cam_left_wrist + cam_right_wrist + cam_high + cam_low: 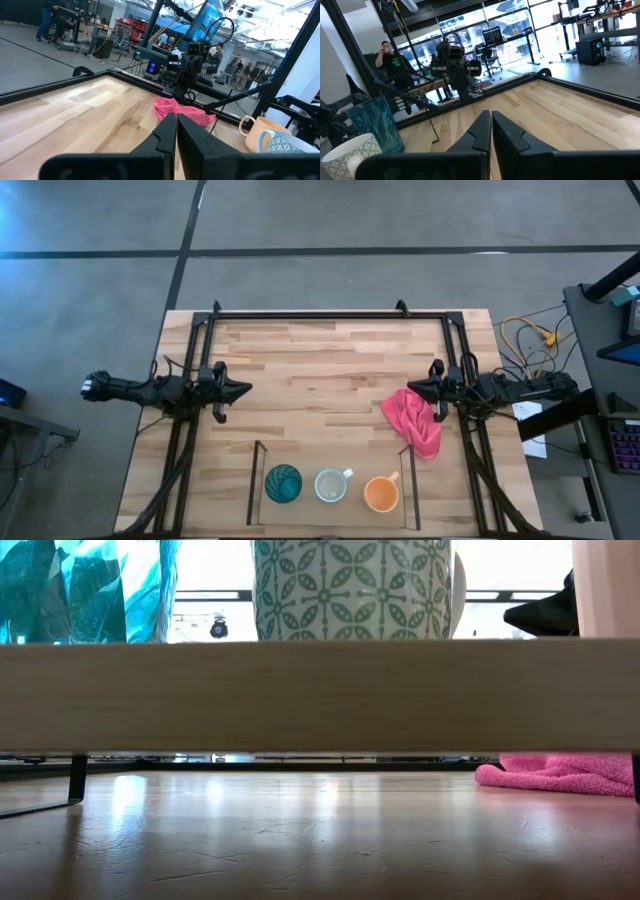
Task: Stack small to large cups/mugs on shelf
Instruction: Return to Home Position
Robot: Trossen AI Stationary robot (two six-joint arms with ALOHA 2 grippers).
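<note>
left claw: over the table's left side, tips aimed across the wood at the right claw. Its 2 fingers are clenched together with nothing between them.
right claw: over the table's right side, facing the left claw and well apart from it. Its 2 fingers are likewise pressed tight, grasping nothing.
table: light wood planks, bare between the 2 claws.
shelf: a raised wooden board on thin dark legs at the table edge. It lies off to the side of the line joining the claws, well apart from both.
teal tumbler: upright on the shelf at the end nearer the left claw, just beside the legs there. It is ribbed, with no handle.
white mug: upright in the middle of the shelf, between the teal tumbler and the orange mug, about as far from one claw as from the other. Its wall has a green pattern, and its handle is turned toward the right claw's side.
orange mug: upright at the shelf end nearer the right claw, just beside the legs there, with its handle angled toward the pink cloth.
spacing: the 3 vessels stand side by side, each apart from its neighbour.
pink cloth: crumpled on the table under the right claw's tips, spreading from them toward the shelf legs by the orange mug. The tips do not touch it.
person: in the room beyond the left claw, seen in the right wrist view, wearing a dark top, one hand raised.
</note>
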